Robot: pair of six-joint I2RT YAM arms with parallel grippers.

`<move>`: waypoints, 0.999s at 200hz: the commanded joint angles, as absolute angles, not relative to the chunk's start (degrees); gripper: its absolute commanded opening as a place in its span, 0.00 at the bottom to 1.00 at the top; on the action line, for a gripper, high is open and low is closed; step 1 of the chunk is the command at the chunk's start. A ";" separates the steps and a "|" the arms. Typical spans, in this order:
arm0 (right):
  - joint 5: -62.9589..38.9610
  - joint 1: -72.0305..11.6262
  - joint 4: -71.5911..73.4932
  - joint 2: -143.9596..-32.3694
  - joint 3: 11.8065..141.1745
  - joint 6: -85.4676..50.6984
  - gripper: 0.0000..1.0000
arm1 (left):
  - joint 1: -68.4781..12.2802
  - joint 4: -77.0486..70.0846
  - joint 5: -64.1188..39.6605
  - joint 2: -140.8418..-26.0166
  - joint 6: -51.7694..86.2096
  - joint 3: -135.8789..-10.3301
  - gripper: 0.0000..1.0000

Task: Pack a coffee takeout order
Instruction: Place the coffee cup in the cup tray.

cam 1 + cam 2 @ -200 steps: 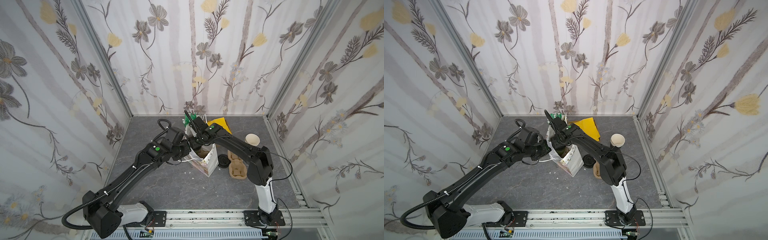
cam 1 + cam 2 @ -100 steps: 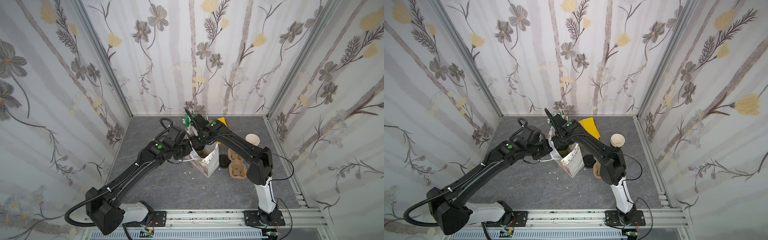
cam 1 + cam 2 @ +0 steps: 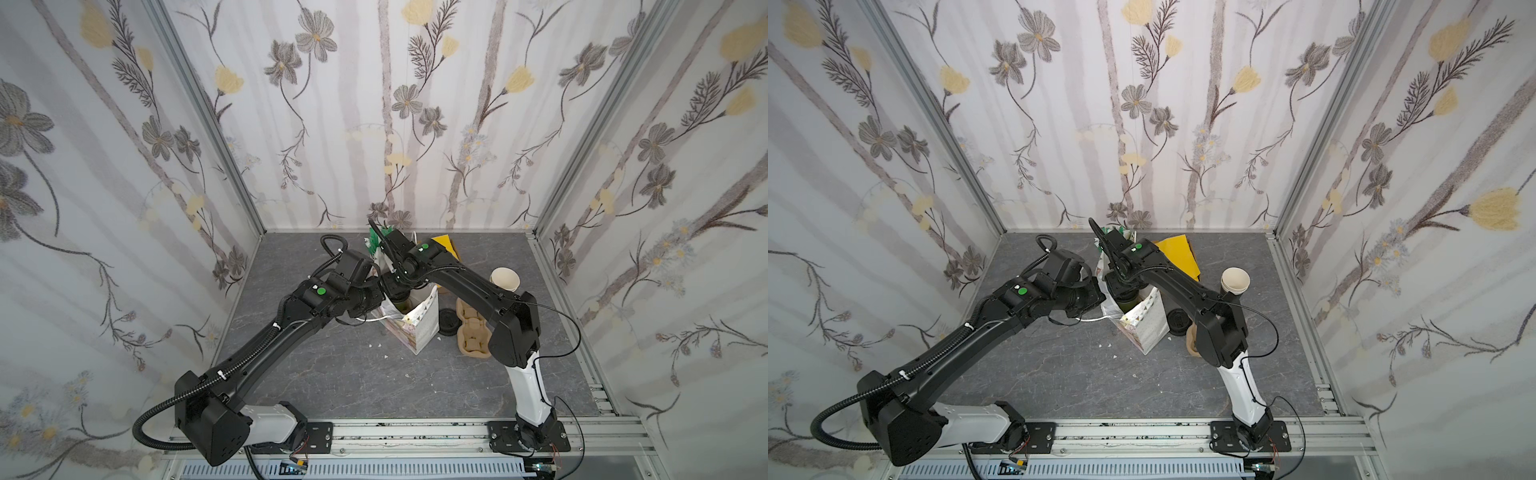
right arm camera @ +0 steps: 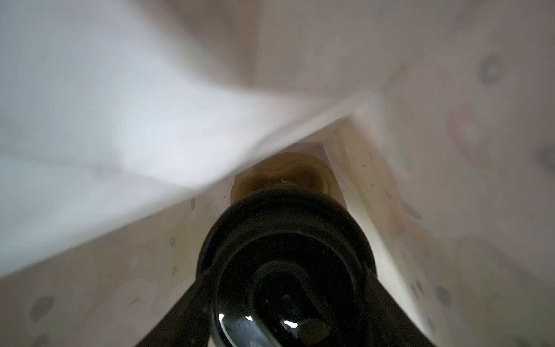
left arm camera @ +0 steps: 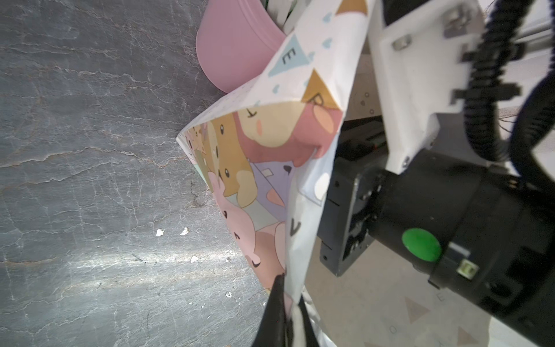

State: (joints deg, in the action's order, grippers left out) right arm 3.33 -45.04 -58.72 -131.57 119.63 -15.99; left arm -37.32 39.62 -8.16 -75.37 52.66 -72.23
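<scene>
Right wrist: cup [image 4: 285,237] upright, lid up; in right claw [image 4: 285,303]; inside bag [image 4: 120,126]

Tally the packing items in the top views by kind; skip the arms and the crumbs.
Patterned paper bag: 1
Lidded green cup, inside bag: 1
Cup stack: 1
Loose black lid: 1
Pulp carrier: 1
Yellow napkin: 1
Green-printed white item, unclear: 1
Total: 7

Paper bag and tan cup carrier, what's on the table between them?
A round black lid lies flat on the table between the paper bag and the tan cup carrier; both top views show it.
</scene>
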 commanded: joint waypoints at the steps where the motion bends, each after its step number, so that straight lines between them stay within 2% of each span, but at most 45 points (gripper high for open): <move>1: 3.36 -45.09 -58.12 -132.49 119.80 -15.45 0.56 | -37.31 39.74 -8.02 -75.06 52.58 -71.94 0.00; 169: 2.75 -45.66 -57.50 -131.51 112.44 -14.61 0.59 | -36.83 39.82 -7.65 -73.67 52.25 -71.40 0.00; 200: 2.99 -45.62 -57.70 -130.62 113.23 -14.50 0.66 | -36.84 39.85 -7.12 -73.47 52.12 -72.24 0.00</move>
